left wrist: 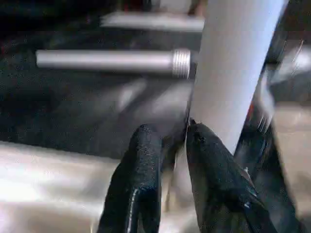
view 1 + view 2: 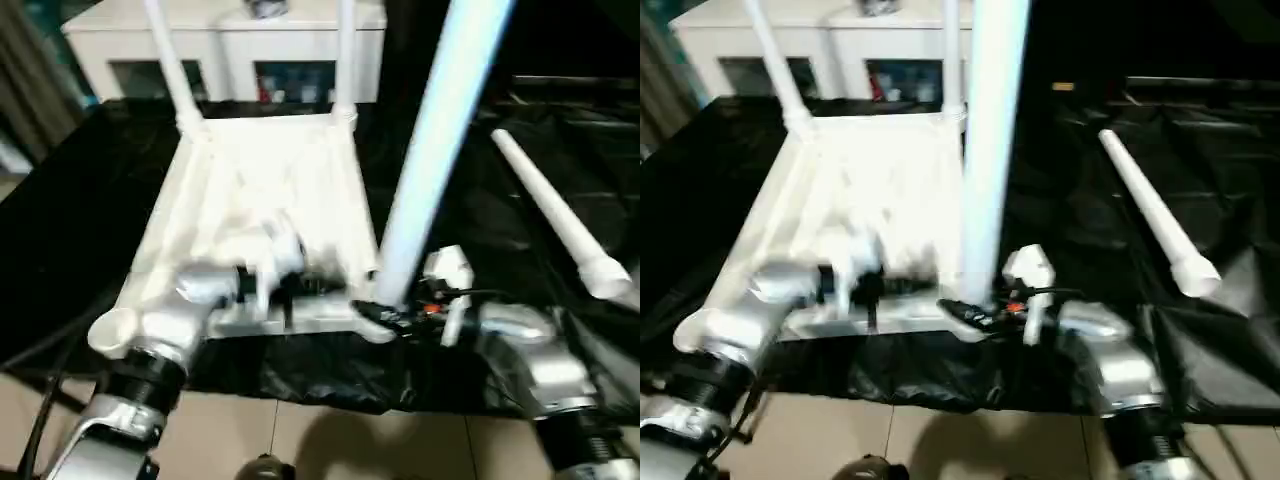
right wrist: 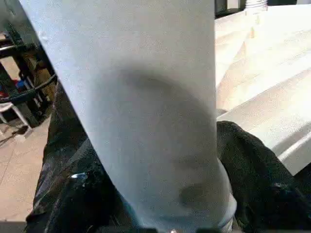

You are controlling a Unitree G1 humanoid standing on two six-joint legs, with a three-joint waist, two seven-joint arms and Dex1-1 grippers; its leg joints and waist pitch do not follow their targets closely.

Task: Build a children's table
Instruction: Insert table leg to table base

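While the right gripper [image 2: 385,312] clasps the upright leg [image 2: 430,150] above the tabletop's [image 2: 270,190] near-right socket, the left gripper's [image 1: 170,145] slightly parted fingers hold nothing beside it.

Two black fingers [image 1: 141,179] of the left gripper [image 1: 171,145] stand slightly parted, just short of a thick white leg [image 1: 233,68] rising upright. Beyond, another leg [image 1: 107,60] with a threaded end lies flat on the black-draped table [image 1: 58,107].
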